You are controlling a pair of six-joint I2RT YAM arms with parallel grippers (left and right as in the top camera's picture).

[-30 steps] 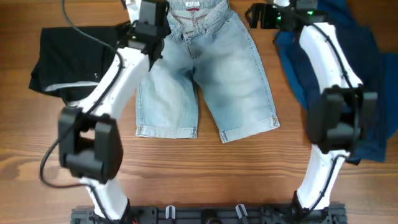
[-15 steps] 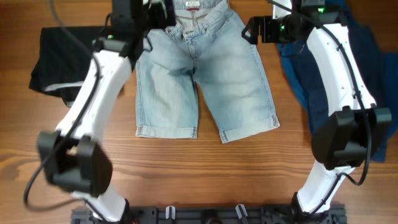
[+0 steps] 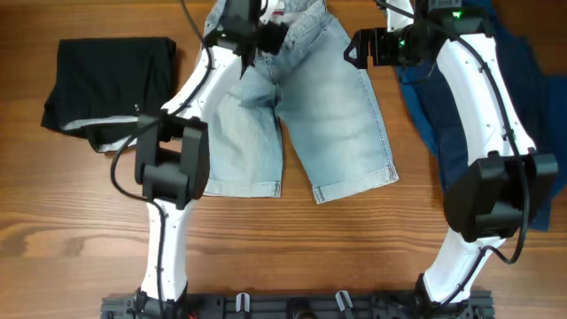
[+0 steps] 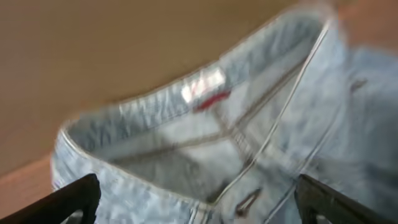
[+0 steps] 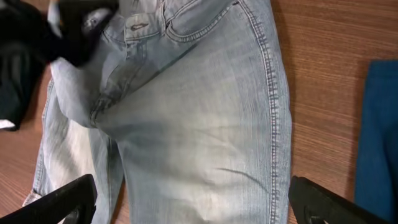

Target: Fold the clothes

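The pale-blue denim shorts lie flat mid-table, waistband at the far edge and legs toward the near side. My left gripper hovers open over the waistband; in the left wrist view its fingers straddle the fly and red-tagged label, blurred, and it grips nothing. My right gripper hangs open beside the shorts' right hip; in the right wrist view it spans the right leg without touching it. A black white-trimmed garment lies at the left, a dark blue one at the right.
Wooden table shows in front of the shorts' hems. The right arm's links reach over the dark blue garment. The left arm's elbow hangs just left of the shorts' left leg. A black rail runs along the near edge.
My left arm has swung right along the far edge, from the shorts' left hip to over the waistband's middle. The right gripper rose slightly, then held still. The shorts have not moved.
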